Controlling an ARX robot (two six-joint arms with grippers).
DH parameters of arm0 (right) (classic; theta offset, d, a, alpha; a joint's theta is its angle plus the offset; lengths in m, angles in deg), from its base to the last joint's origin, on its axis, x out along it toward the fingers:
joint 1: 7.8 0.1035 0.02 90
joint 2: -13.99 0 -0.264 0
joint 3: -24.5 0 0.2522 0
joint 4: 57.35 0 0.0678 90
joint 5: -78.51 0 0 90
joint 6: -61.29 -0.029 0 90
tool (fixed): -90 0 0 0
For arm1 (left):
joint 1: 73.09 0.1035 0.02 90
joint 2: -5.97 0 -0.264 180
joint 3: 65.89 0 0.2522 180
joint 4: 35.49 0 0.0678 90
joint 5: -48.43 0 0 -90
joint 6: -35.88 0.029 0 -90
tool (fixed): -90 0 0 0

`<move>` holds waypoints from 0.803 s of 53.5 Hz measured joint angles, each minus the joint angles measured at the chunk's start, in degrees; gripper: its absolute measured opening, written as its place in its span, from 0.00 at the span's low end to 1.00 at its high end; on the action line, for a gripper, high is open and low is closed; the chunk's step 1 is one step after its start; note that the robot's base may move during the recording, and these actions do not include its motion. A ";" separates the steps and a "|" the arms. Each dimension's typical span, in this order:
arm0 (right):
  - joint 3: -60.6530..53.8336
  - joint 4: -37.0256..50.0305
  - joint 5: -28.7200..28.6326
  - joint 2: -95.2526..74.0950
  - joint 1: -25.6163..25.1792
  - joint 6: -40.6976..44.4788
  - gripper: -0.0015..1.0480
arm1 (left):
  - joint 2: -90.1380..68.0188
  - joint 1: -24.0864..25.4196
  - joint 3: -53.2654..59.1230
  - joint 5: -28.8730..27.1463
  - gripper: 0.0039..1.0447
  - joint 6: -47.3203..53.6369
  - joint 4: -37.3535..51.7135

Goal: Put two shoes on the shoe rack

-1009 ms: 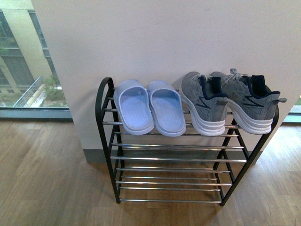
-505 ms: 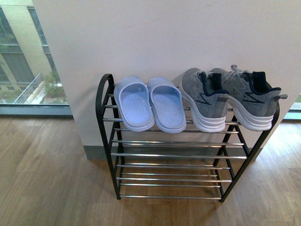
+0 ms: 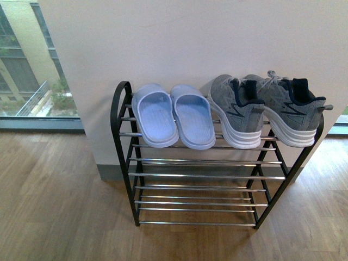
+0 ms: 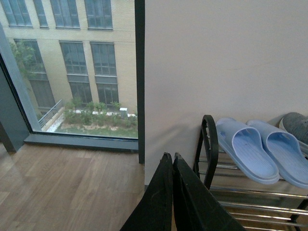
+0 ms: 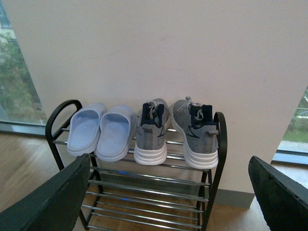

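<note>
Wooden flooring (image 3: 49, 201) runs under a plain pale wall (image 3: 179, 38), with a window (image 3: 27, 65) at the upper left of my front view. Centre frame stands the shoe rack (image 3: 120, 109). On its top tier sit the two shoes (image 3: 266, 111), side by side at the right, heels toward me, beside blue slippers (image 3: 173, 117) at the left. My left claw (image 4: 172, 192) has its fingers pressed together; my right claw (image 5: 168, 202) is spread wide, holding nothing.

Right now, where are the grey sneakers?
In the front view, the sneakers sit side by side on the rack's top tier, at its right end, next to the blue slippers.
</note>
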 joint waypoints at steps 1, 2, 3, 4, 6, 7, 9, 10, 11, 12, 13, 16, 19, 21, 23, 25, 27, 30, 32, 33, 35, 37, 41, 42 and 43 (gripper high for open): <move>0.00 0.00 0.00 0.00 0.00 0.00 0.91 | 0.55 0.00 0.00 0.00 0.01 0.00 -0.50; 0.00 0.00 0.00 0.00 0.00 0.00 0.91 | 1.09 0.00 0.00 0.00 0.01 0.00 -1.03; 0.00 0.00 0.00 0.00 0.00 0.00 0.91 | 1.60 0.00 0.00 0.00 0.01 0.00 -1.51; 0.00 0.00 0.00 0.00 0.00 0.00 0.91 | 1.86 0.00 0.00 0.00 0.01 0.00 -1.77; 0.00 0.00 0.00 0.00 0.00 0.00 0.91 | 2.86 0.00 0.00 0.00 0.01 0.00 -2.71; 0.00 0.00 0.00 0.00 0.00 0.00 0.91 | 3.10 0.00 0.00 0.00 0.01 0.00 -2.95; 0.00 0.00 0.00 0.00 0.00 0.00 0.91 | 4.09 0.00 0.00 0.00 0.01 0.00 -3.91; 0.00 0.00 0.00 0.00 0.00 0.00 0.91 | 4.55 0.00 0.00 0.00 0.01 0.00 -4.39; 0.00 0.00 0.00 0.00 0.00 0.00 0.91 | 5.22 0.00 0.00 0.00 0.01 0.00 -5.07; 0.00 0.00 0.00 0.00 0.00 0.00 0.91 | 5.64 0.00 0.00 0.00 0.01 0.00 -5.51; 0.00 0.00 0.00 0.00 0.00 0.00 0.91 | 6.29 0.00 0.00 0.00 0.01 0.00 -6.14; 0.00 0.00 0.00 0.00 0.00 0.00 0.91 | 7.67 0.00 0.00 0.00 0.01 0.00 -7.54; 0.00 0.00 0.00 0.00 0.00 0.00 0.91 | 8.66 0.00 0.00 0.00 0.01 0.00 -8.48; 0.00 0.00 0.00 0.00 0.00 0.00 0.91 | 9.33 0.00 0.00 0.00 0.01 0.00 -9.16; 0.00 0.00 0.00 0.00 0.00 0.00 0.91 | 10.10 0.00 0.00 0.00 0.01 0.00 -10.01; 0.00 0.00 0.00 0.00 0.00 0.00 0.91 | 10.58 0.00 0.00 0.00 0.01 0.00 -10.49; 0.00 0.00 0.00 0.00 0.00 0.00 0.91 | 11.30 0.00 0.00 0.00 0.01 0.00 -11.08; 0.00 0.00 0.00 0.00 0.00 0.00 0.91 | 12.35 0.00 0.00 0.00 0.01 0.00 -12.02; 0.00 0.00 0.00 0.00 0.00 0.00 0.91 | 12.92 0.00 0.00 0.00 0.01 0.00 -12.74; 0.00 0.00 0.00 0.00 0.00 0.00 0.91 | 13.18 0.00 0.00 0.00 0.01 0.00 -13.00; 0.00 0.00 0.00 0.00 0.00 0.00 0.91 | 14.78 0.00 0.00 0.00 0.01 0.00 -14.73; 0.00 0.00 0.00 0.00 0.00 0.00 0.91 | 17.03 0.00 0.00 0.00 0.01 0.00 -18.23; 0.00 0.00 0.00 0.00 0.00 0.00 0.91 | 21.99 0.00 0.00 0.02 0.01 0.00 -22.95; 0.00 0.00 0.00 0.00 0.00 0.00 0.91 | 22.40 0.00 0.00 0.00 0.01 -0.02 -23.02; 0.00 0.00 0.04 0.00 0.00 0.00 0.91 | 22.40 0.00 0.00 0.00 0.01 0.00 -23.02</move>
